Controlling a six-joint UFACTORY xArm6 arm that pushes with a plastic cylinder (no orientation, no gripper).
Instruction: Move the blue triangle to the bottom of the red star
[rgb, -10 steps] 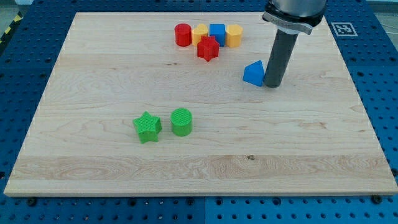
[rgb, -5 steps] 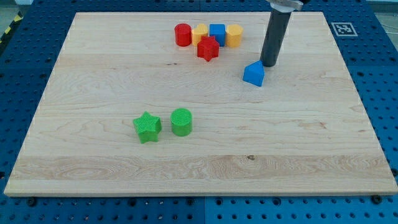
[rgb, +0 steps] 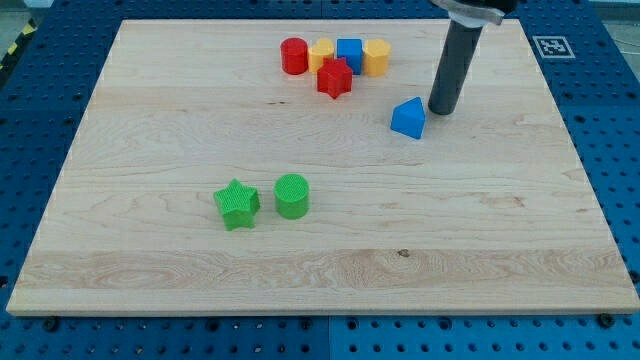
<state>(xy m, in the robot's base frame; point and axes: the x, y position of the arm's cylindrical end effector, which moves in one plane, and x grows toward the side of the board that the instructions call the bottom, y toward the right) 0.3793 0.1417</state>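
You can see my tip (rgb: 443, 110) resting on the wooden board (rgb: 150, 150), near the view's top right. It is only a straight dark rod, with no jaws to open or shut, and it holds nothing. My tip sits just beside the blue triangle (rgb: 408, 118), on its upper right side, with a thin gap between them.

The blue triangle lies on the board by itself. The red star (rgb: 335, 78) is up and to the view's left of it, a little way off. So the blue triangle is lower than the red star but off to its right side.

Behind the red star you see a row of four blocks close together: a red cylinder (rgb: 294, 56), a yellow block (rgb: 321, 53), a blue cube (rgb: 349, 52) and another yellow block (rgb: 375, 57).

Far away, near the middle left of the board, a green star (rgb: 236, 204) sits just beside a green cylinder (rgb: 292, 196).
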